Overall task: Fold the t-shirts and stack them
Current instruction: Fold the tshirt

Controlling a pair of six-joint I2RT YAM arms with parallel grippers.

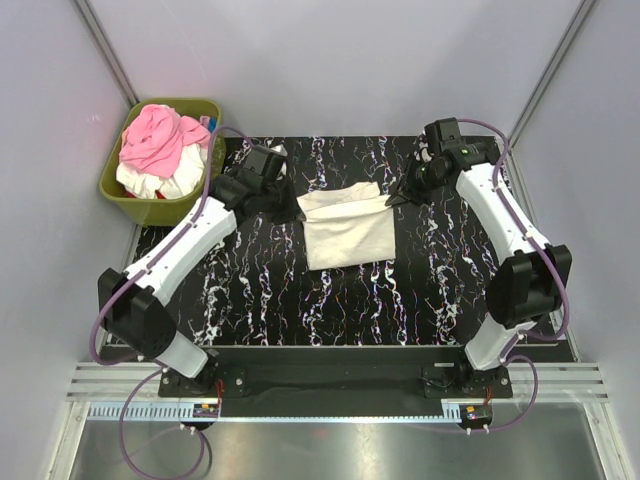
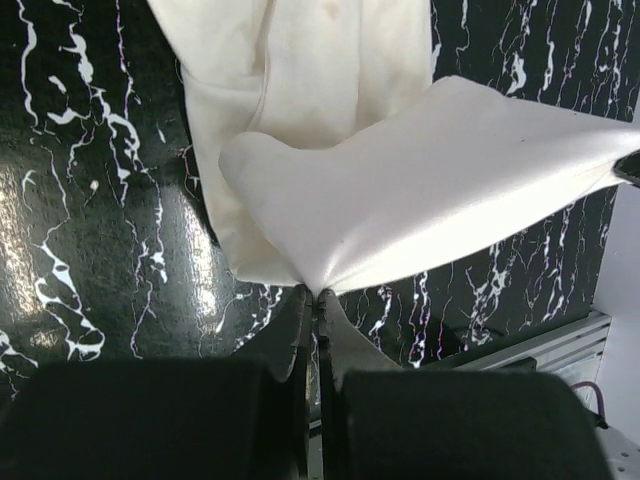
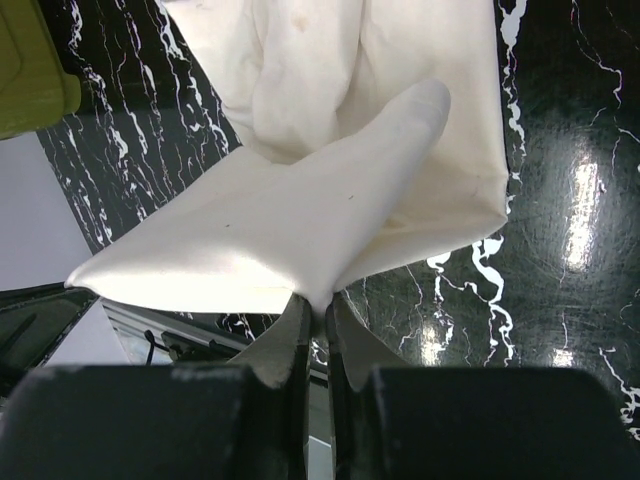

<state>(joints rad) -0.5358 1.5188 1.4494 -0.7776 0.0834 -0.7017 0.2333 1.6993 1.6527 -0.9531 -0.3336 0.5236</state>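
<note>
Cream t-shirt lies in the middle of the bench — its near edge lifted, stretched between the left tool and right tool, each pinching one corner.

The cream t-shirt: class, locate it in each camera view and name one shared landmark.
Top external: cream t-shirt lies mid-picture on the black marbled tabletop.
Left wrist: cream t-shirt, upper middle, pinched by left gripper.
Right wrist: cream t-shirt, upper middle, pinched by right gripper.
Shared landmark: the black marbled tabletop.
</note>
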